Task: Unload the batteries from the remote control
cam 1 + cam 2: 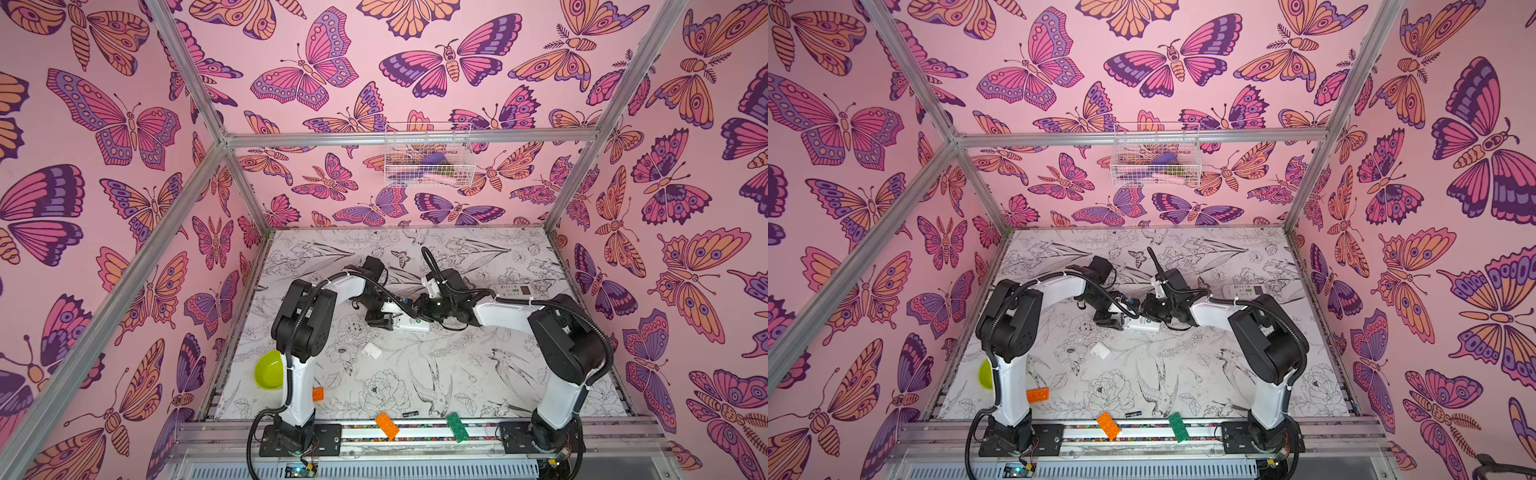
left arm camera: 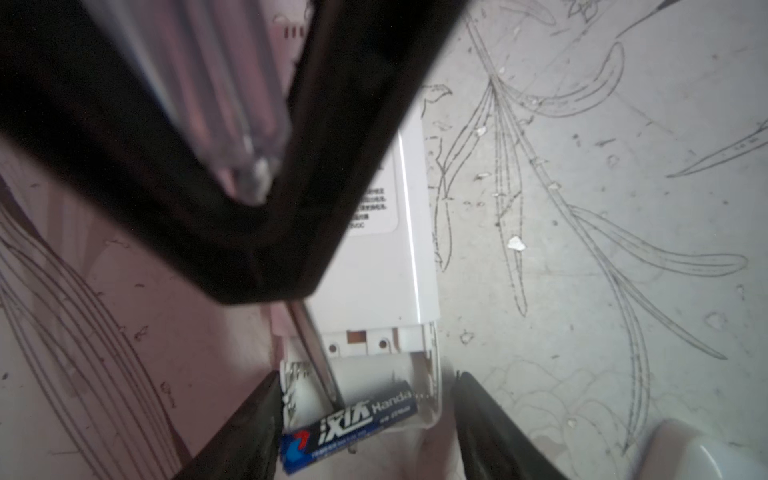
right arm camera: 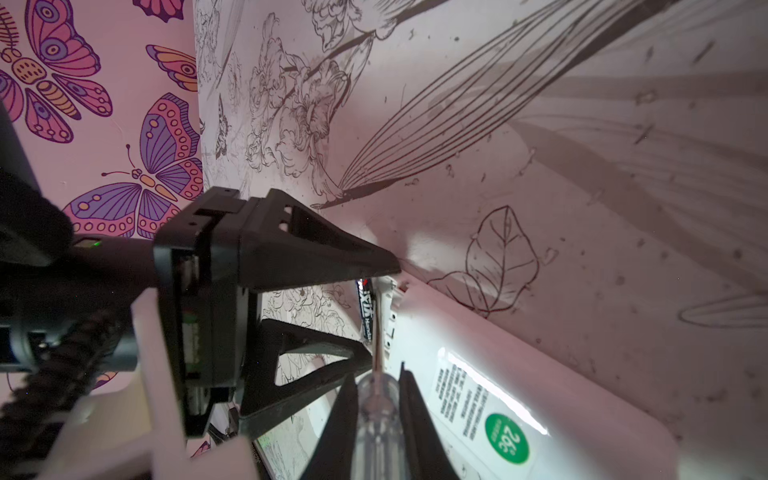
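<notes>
A white remote control (image 1: 415, 326) (image 1: 1145, 326) lies back-up mid-table with its battery bay uncovered. In the left wrist view one black-and-blue battery (image 2: 349, 419) sits tilted in the remote (image 2: 374, 270), one end lifted over the bay's edge. My left gripper (image 2: 365, 376) is open, its fingers either side of that end of the remote. My right gripper (image 3: 378, 374) is shut on a clear-handled screwdriver (image 3: 376, 415). The screwdriver's metal shaft (image 2: 316, 357) reaches under the battery (image 3: 365, 309). In both top views the two grippers meet over the remote.
A small white cover (image 1: 372, 350) (image 1: 1100, 350) lies in front of the remote. A second remote (image 1: 513, 291) rests behind the right arm. A green bowl (image 1: 269, 370) stands at the left, orange bricks (image 1: 387, 424) and a green brick (image 1: 457, 427) near the front rail.
</notes>
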Available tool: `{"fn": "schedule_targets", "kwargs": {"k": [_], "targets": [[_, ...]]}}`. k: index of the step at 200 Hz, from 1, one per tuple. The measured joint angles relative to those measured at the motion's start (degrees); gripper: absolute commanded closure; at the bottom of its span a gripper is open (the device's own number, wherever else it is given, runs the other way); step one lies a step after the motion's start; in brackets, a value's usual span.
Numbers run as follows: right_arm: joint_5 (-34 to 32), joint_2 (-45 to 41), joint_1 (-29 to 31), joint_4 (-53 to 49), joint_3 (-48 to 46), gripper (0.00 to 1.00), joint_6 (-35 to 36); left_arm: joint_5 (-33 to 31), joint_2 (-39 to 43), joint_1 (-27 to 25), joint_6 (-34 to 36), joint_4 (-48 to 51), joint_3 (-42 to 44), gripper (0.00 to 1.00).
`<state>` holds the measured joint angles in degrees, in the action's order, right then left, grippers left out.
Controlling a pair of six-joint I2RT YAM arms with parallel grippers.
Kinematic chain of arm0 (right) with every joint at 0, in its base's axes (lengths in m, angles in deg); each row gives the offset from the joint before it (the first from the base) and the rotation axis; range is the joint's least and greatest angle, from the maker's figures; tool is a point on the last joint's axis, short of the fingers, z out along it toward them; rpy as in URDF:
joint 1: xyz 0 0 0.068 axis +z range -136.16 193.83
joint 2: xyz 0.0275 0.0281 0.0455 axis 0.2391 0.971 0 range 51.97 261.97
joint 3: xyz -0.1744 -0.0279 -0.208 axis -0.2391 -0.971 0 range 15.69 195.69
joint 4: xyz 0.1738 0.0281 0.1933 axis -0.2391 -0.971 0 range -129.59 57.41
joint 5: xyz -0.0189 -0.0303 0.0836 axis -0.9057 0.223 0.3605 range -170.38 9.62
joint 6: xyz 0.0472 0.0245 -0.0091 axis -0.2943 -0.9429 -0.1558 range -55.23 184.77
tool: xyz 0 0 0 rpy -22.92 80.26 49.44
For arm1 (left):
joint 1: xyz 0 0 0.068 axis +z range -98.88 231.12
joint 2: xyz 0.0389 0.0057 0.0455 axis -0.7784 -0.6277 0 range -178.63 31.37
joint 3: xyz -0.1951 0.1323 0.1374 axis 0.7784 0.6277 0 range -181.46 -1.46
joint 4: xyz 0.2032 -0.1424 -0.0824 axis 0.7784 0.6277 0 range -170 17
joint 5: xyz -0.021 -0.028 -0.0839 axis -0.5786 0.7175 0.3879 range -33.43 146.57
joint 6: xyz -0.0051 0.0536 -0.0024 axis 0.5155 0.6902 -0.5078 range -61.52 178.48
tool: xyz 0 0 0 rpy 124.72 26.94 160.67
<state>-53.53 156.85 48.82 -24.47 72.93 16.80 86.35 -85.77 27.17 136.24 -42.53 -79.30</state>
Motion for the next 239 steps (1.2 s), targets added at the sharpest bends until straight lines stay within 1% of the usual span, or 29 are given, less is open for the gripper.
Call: {"fn": "schedule_targets", "kwargs": {"k": [30, 50, 71, 106, 162, 190, 211, 239], "targets": [[1.1, 0.0, 0.0, -0.2, 0.0, 1.00, 0.4, -0.5, 1.1, 0.0, 0.1, -0.2, 1.4, 0.26], [2.0, 0.0, 0.0, 0.0, 0.0, 1.00, 0.2, -1.3, 2.4, 0.1, 0.1, -0.1, 2.6, 0.18], [2.9, 0.0, 0.0, 0.1, 0.0, 1.00, 0.2, -1.5, 4.3, 0.6, 0.1, -0.1, 3.5, 0.17], [4.1, -0.3, 0.0, 0.3, 0.0, 1.00, 0.2, -1.6, 8.0, 1.9, 0.1, -0.2, 4.0, 0.17], [5.9, -2.1, 0.0, 0.3, 0.0, 1.00, 0.2, -1.8, 9.6, 2.3, -0.4, -0.5, 5.9, 0.23], [6.5, -3.2, 0.0, 0.1, -0.5, 1.00, 0.3, -1.8, 9.8, 2.3, -0.5, -0.5, 6.6, 0.27], [6.1, -6.0, 0.0, -2.8, -1.0, 1.00, 1.9, -2.0, 9.8, 2.3, -0.7, -0.5, 6.6, 0.31], [4.3, -11.3, -0.1, -6.7, -1.7, 1.00, 4.8, -2.5, 9.8, 2.1, -0.9, -0.5, 6.4, 0.41]]}}
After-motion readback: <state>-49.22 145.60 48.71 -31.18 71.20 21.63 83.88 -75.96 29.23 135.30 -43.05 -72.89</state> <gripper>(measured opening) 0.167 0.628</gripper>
